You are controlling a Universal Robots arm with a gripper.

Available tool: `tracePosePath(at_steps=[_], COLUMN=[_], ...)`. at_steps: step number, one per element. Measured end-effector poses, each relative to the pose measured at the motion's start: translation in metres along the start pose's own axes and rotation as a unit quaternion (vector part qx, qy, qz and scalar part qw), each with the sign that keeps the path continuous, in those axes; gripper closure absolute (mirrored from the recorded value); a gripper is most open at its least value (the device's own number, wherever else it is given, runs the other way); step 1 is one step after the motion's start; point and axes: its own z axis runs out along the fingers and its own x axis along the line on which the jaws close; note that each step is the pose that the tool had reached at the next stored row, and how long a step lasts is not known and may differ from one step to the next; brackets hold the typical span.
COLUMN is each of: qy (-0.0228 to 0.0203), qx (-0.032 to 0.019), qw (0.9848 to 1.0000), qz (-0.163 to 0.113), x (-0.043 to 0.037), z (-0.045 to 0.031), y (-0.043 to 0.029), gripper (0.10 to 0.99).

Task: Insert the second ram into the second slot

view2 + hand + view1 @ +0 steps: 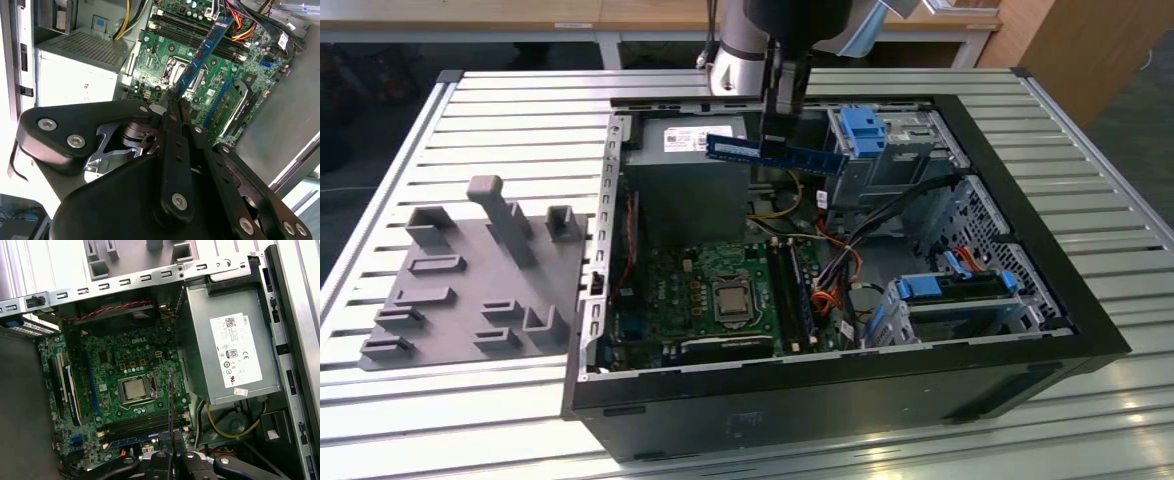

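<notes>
My gripper [778, 128] hangs over the back of the open computer case [1067, 300], shut on the second ram [774, 152], a thin blue stick with dark chips held level above the case. In the second wrist view the ram [206, 47] sticks out from between the shut fingers [167, 112], high over the green motherboard [160, 65]. The first wrist view shows the ram [171, 400] edge-on as a thin line above the gripper [172, 457]. The dark memory slots [790, 290] [137, 424] lie beside the processor socket [732, 297], well below the stick.
A grey power supply [232, 350] fills the case corner near the gripper. Bright blue drive-bay clips [863, 130] [954, 285], cable bundles [841, 260] and drive cages crowd the exterior view's right side. A grey fixture block [467, 280] sits outside the case on the slatted table.
</notes>
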Motion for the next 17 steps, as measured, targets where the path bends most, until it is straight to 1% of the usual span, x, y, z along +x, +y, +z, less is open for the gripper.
tracePosePath(at_steps=[7,17], qy=[-0.0007,-0.0015], qx=[0.0004,0.0007], qw=[0.9997,0.9989], qz=[0.024,0.046], x=[0.0,0.0], z=[0.0001,0.0001], y=[0.0,0.0], gripper=[0.953,0.953])
